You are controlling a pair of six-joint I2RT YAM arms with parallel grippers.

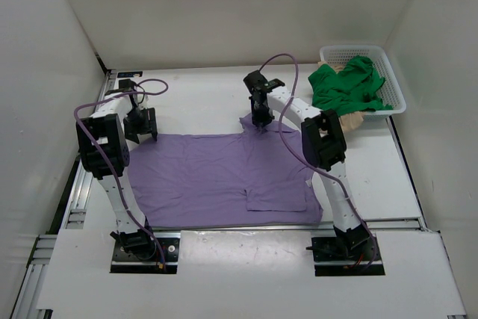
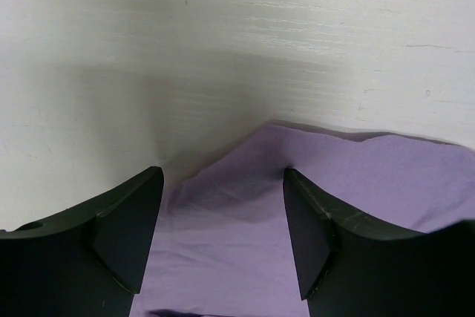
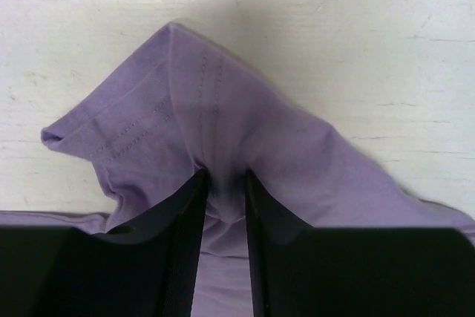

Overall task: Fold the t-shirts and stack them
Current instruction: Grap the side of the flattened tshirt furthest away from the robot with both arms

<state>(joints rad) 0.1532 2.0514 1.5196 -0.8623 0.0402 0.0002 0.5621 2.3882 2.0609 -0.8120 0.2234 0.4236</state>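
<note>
Top view, lavender t-shirt (image 1: 216,177): spread mostly flat on the white table (image 1: 202,95), reaching from under the left gripper's fingers across to the right gripper's fingers, with one sleeve folded in on the near right part.
Top view, left gripper (image 1: 140,131): pointing down over the shirt's far left corner, fingers apart.
Top view, right gripper (image 1: 261,121): pointing down at the shirt's far edge, where a small peak of cloth rises to its fingertips.
Top view, green t-shirt (image 1: 347,84): crumpled in the white mesh basket (image 1: 396,80), well apart from the right fingers, off to their right.
Top view, beige t-shirt (image 1: 351,119): only a strip shows, at the basket's near edge under the green one.
Left wrist view, left fingers (image 2: 126,235): two dark fingers set wide apart, nothing gripped; a purple corner of the shirt lies in the gap and spreads past the right-hand finger, with bare table beyond the tips.
Right wrist view, right fingers (image 3: 182,257): drawn close together but part open around a fold of the lavender t-shirt; the stitched hem bunches into a tent just beyond the tips, draping to both sides.
</note>
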